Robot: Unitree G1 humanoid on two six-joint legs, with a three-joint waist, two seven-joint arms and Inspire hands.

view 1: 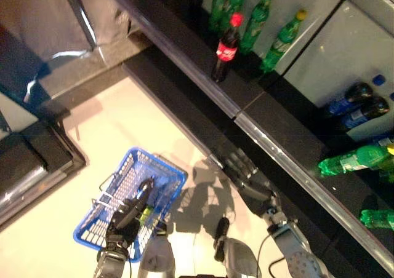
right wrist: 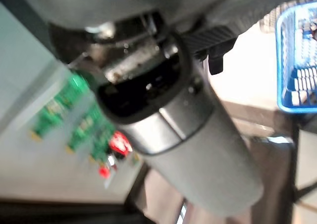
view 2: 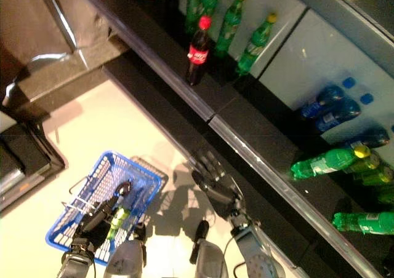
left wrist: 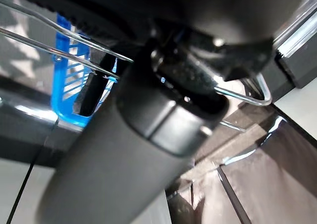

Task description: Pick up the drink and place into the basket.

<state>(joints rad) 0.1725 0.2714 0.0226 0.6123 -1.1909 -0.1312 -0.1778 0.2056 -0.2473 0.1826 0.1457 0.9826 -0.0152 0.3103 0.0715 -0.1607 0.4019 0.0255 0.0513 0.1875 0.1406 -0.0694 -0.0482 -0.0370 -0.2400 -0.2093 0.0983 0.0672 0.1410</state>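
blue basket (view 1: 161, 174) in left hand (view 1: 127, 218)

- warm, yellowish light falls from overhead onto the pale floor (view 1: 123, 130), the brightest surface in both eye views.
- hard, dark shadows spread across the floor between the blue basket (view 1: 169, 173) and the right hand (view 1: 243, 170).
- a bright streak of glare runs along the metal edge of the dark shelf (view 1: 277, 161); the shelf top itself sits in deep shade.
- the wrist views are blurred: the green bottles (right wrist: 54, 117) past the right arm are smeared blobs.
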